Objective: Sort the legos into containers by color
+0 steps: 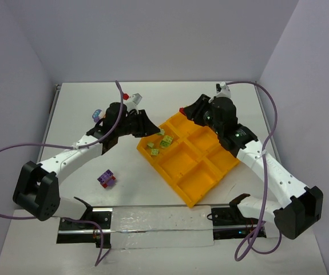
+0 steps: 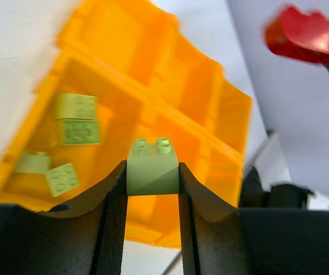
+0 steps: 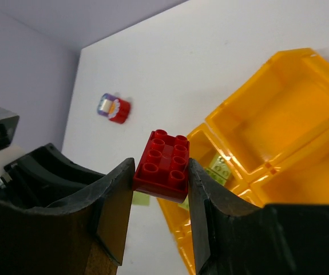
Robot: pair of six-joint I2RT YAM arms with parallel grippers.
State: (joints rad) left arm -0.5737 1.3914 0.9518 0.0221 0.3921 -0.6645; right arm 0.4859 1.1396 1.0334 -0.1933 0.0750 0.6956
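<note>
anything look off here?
The tray sits skewed, diagonal to the table edges. A purple-and-red clump lies unsorted on the table left of it. Left gripper holds a green brick, right gripper a red brick. No damage visible.

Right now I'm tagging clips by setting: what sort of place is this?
Probably a robot lab cell: pale walls enclose a white table, a left arm and right arm stand at its near edge, over an orange tray and legos.
</note>
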